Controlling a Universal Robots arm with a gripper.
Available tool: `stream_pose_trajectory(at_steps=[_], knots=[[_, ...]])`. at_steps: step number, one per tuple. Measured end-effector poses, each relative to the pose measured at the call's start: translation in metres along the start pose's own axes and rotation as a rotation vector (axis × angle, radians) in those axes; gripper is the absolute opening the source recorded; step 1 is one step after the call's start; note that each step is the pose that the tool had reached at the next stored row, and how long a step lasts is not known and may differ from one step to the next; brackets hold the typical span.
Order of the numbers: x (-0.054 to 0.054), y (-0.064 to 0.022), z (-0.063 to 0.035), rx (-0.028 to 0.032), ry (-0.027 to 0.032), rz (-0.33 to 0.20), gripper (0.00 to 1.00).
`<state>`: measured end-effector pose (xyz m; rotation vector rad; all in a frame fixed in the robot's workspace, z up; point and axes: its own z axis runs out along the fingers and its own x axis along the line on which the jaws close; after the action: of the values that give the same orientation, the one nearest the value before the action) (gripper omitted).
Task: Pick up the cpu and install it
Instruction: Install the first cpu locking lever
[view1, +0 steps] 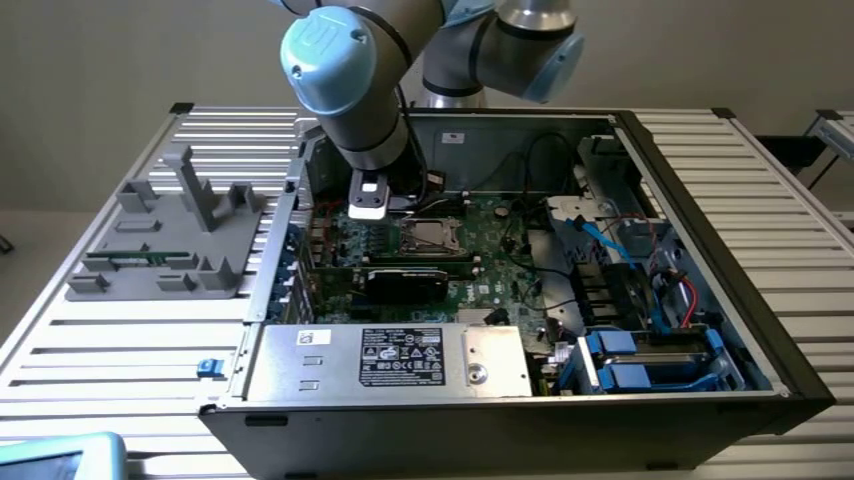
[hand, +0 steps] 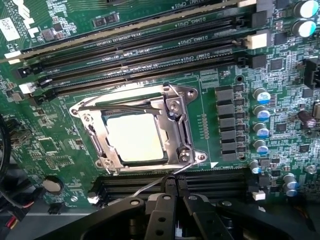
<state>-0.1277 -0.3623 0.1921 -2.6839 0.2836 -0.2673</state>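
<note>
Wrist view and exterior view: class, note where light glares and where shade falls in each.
Wrist view: the small square silvery-grey cpu glares pale, nearly white, in its metal socket frame, while the black gripper lies in shade. Exterior view: the large silver labelled power supply box catches the light; the green motherboard inside the case is dimmer.

- The arm (view1: 367, 110) reaches down from the top of the exterior view, its grey forearm sloping steeply downward below a blue-capped joint (view1: 327, 50).
- The hand (hand: 176, 186) points down, its two black fingers (hand: 169, 196) pressed together at the tips.
</note>
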Motion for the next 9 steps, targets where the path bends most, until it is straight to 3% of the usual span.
stream_pose_trajectory(at_steps=[9], knots=[[-0.0054,-0.0005,-0.0007,0.0019,-0.0001,0.0,0.12]])
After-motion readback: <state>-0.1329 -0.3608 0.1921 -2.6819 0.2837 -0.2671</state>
